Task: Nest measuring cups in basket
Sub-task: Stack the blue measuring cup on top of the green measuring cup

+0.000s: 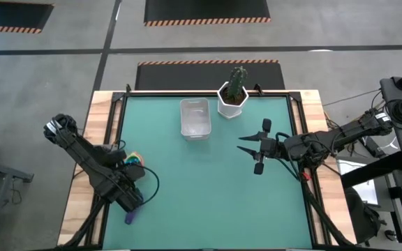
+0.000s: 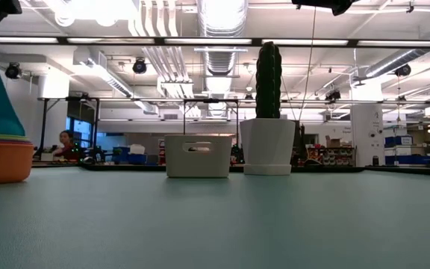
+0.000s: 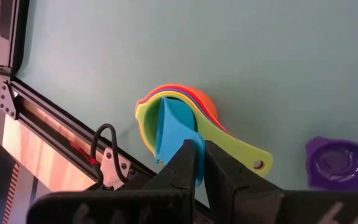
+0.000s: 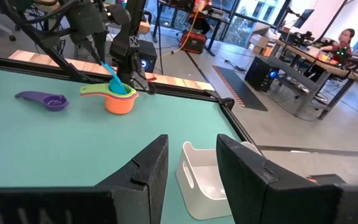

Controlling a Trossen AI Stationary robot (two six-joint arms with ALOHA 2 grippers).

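The left pincer (image 3: 199,163) is closed on the flat handle of a blue measuring cup (image 3: 174,134), holding it tilted over the stack of nested cups (image 4: 118,99) near the left edge of the green surface (image 1: 208,195). A purple cup (image 4: 42,99) lies alone just beside the stack. The white basket (image 1: 195,118) stands well apart, near a cactus pot (image 1: 232,97). The right pincer (image 1: 248,148) waits half open and empty. The cups look light, stiff and slippery; the handle seems the best hold.
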